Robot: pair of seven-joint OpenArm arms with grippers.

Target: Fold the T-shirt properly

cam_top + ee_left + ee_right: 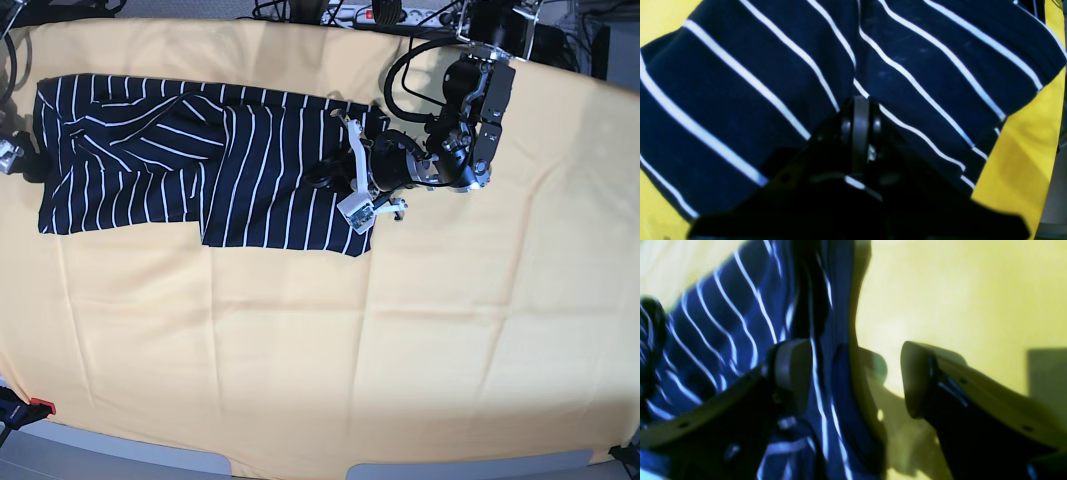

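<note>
Navy pinstriped fabric T-shirt (190, 165) lies partly folded at the far left of the yellow cloth (400, 330) covering the tabletop. Left hand (861, 110) is closed, pinching the shirt's right edge. Right hand (857, 380) stands open astride another shirt edge.

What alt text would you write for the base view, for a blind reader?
A navy T-shirt with white pinstripes lies partly folded on a yellow cloth. The left gripper is shut at the shirt's right end.
</note>
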